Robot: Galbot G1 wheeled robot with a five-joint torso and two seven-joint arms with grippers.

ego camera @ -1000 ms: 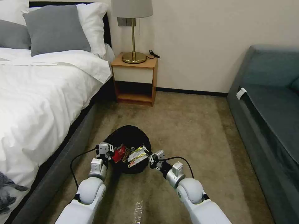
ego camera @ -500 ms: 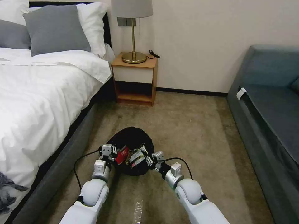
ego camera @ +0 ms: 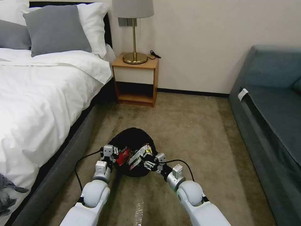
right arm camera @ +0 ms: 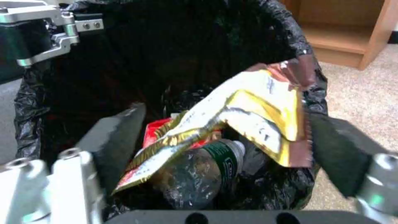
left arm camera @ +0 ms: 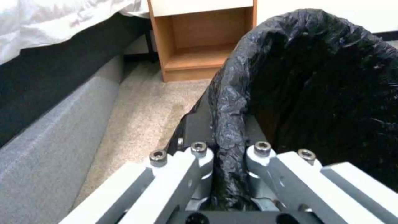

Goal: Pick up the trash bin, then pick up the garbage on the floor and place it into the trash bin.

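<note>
The trash bin [ego camera: 131,138], lined with a glossy black bag, hangs low over the carpet between my arms. My left gripper [ego camera: 114,154] is shut on its bag-covered rim [left arm camera: 227,137]. The yellow-black snack wrapper [right arm camera: 257,115] lies across the bin's mouth between the wide-apart fingers [right arm camera: 120,133] of my open right gripper [ego camera: 147,160]. One edge of the wrapper reaches the other finger. Inside the bin [right arm camera: 186,46] lie a clear bottle with a green label [right arm camera: 199,177] and a red-and-white packet [right arm camera: 151,137].
A bed [ego camera: 37,103] runs along the left and a grey-blue sofa [ego camera: 272,113] along the right. A wooden nightstand [ego camera: 136,80] with a lamp stands at the far wall. A clear crumpled plastic piece [ego camera: 138,214] lies on the carpet between my arms.
My right gripper has opened over the bin's mouth, and the wrapper now tilts up on the rim. The left gripper and the bin have shifted slightly to the right.
</note>
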